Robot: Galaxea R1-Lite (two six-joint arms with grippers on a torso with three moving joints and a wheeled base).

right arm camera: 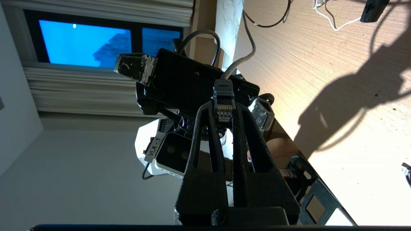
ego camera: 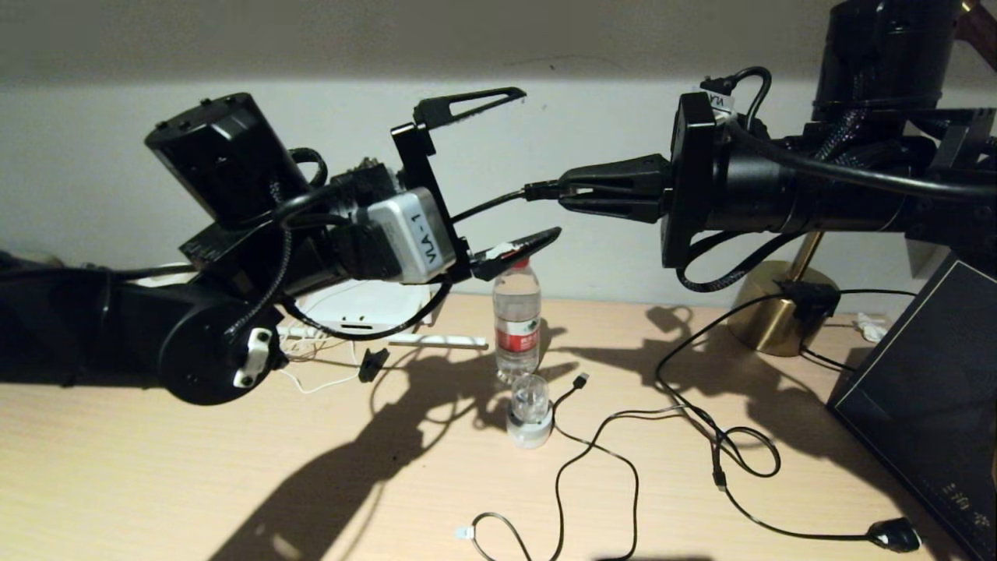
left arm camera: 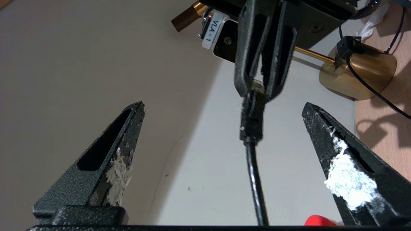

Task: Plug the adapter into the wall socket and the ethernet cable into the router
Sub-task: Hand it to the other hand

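My right gripper [ego camera: 562,191] is raised above the desk and shut on the ethernet cable's connector [right arm camera: 223,107]. Its gold contacts show between the fingertips, and the black boot [left arm camera: 253,122] sticks out past them. The black ethernet cable [ego camera: 487,206] runs from there between the fingers of my left gripper [ego camera: 539,164], which is open wide and not touching it. The white router [ego camera: 366,308] lies on the desk behind the left arm, mostly hidden. A small dark-faced adapter [ego camera: 374,364] with a thin white cord lies in front of it. The wall socket is out of view.
Below the grippers stand a water bottle [ego camera: 516,319] and a clear-domed gadget [ego camera: 530,413]. A thin black USB cable [ego camera: 592,436] loops across the desk. A brass lamp base [ego camera: 771,312], its cord with a plug [ego camera: 892,535] and a dark box [ego camera: 927,389] are on the right.
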